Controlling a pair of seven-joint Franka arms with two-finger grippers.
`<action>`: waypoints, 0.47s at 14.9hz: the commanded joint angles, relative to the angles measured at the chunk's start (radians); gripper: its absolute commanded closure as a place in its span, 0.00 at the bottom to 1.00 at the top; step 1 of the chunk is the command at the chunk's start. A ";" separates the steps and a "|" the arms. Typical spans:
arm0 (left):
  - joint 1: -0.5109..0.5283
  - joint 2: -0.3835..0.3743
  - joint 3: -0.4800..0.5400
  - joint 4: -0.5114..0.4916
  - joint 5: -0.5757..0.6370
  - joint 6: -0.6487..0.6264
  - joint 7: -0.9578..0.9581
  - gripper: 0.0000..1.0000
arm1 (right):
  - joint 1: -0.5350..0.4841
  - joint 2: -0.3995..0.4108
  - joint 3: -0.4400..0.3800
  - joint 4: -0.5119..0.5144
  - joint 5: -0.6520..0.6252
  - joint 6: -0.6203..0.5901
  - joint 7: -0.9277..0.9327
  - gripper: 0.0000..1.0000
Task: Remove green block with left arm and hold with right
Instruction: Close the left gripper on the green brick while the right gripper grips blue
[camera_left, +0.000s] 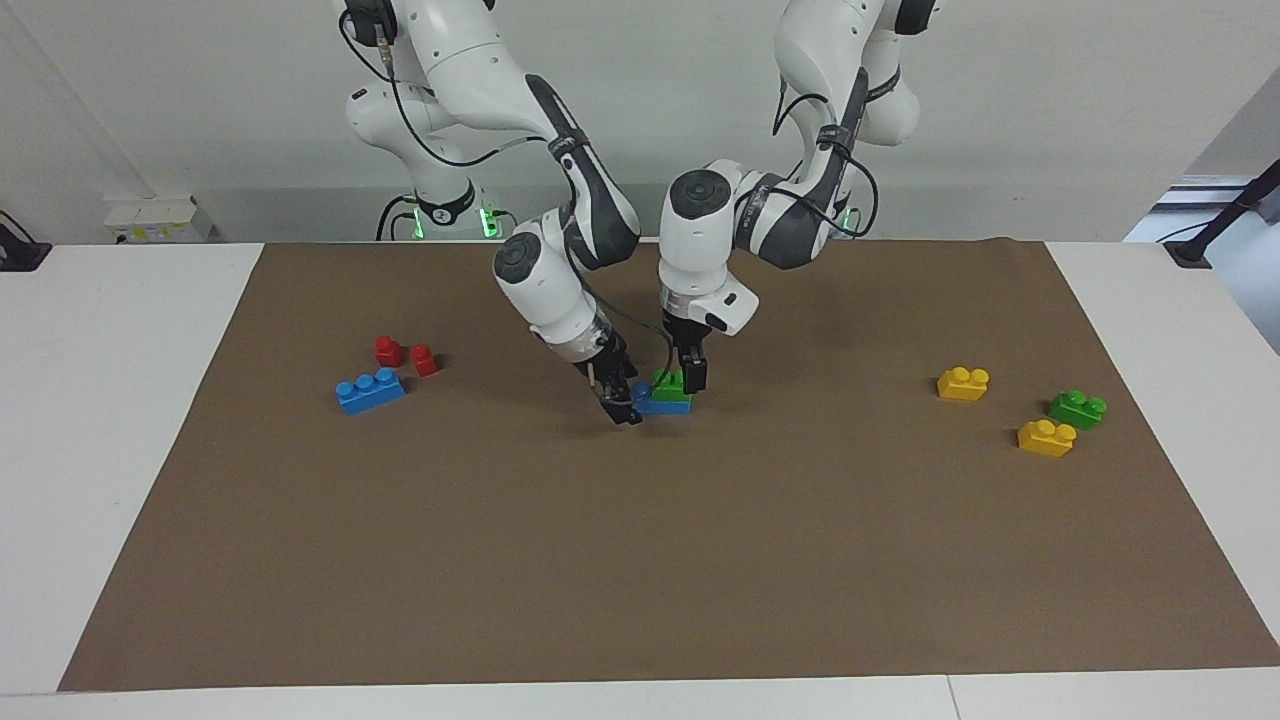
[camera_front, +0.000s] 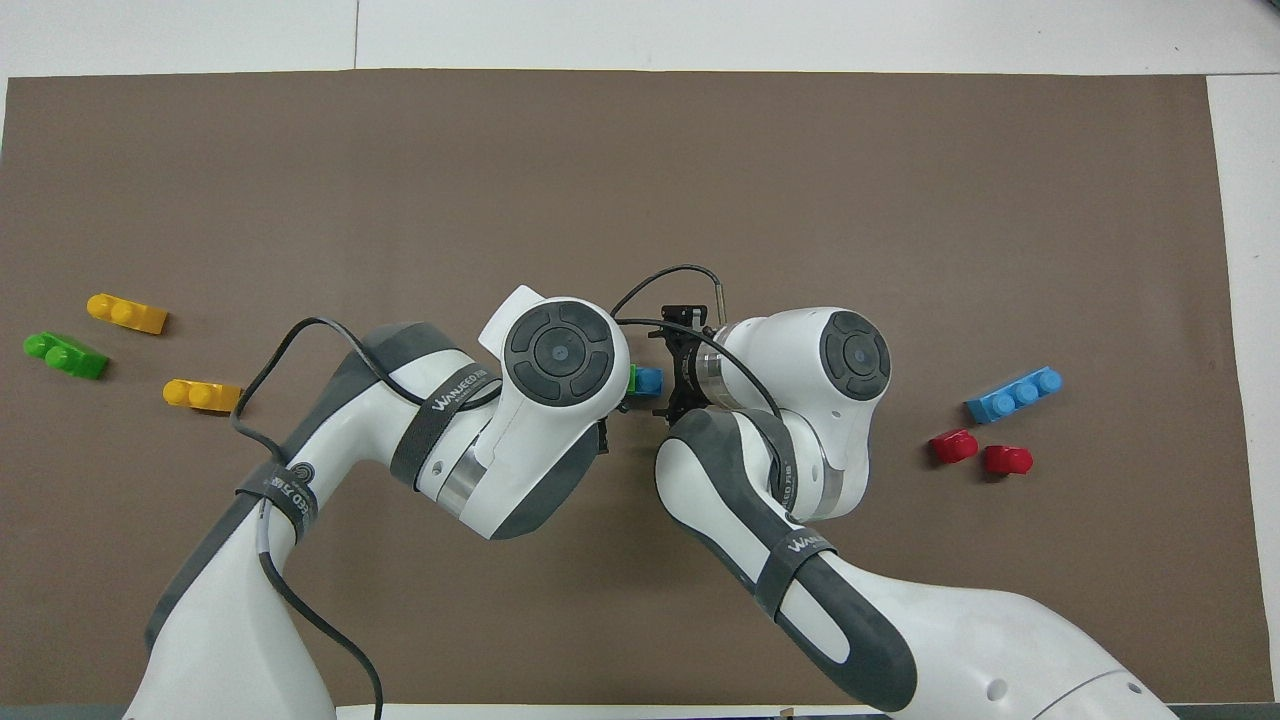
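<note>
Green block (camera_left: 668, 382) sits stacked on a blue brick (camera_left: 662, 403) mid-mat (camera_left: 640, 560), both arms at it. Left gripper (camera_left: 684, 374) comes straight down, fingers open above the green block. Right gripper (camera_left: 622, 398) tilted in at the blue brick's end toward the right arm; it stands wide open. Overhead view hides most of this: only a sliver of green (camera_front: 632, 380) and the blue brick's end (camera_front: 649, 381) show between the wrists. Spare bricks: second green one (camera_left: 1077, 408) with two yellow (camera_left: 963, 383) (camera_left: 1046, 437) toward the left arm's end; another blue (camera_left: 370, 390) and two red (camera_left: 388, 350) (camera_left: 424, 360) toward the right arm's end.
</note>
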 joint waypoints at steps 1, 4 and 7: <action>-0.027 -0.008 0.014 -0.046 0.023 0.048 -0.050 0.00 | 0.007 0.019 0.000 0.008 0.033 0.032 0.004 0.07; -0.027 0.005 0.014 -0.047 0.050 0.087 -0.090 0.00 | 0.011 0.019 0.000 0.007 0.033 0.037 -0.011 0.49; -0.027 0.009 0.014 -0.047 0.052 0.107 -0.092 0.00 | 0.009 0.019 0.000 0.007 0.033 0.037 -0.034 1.00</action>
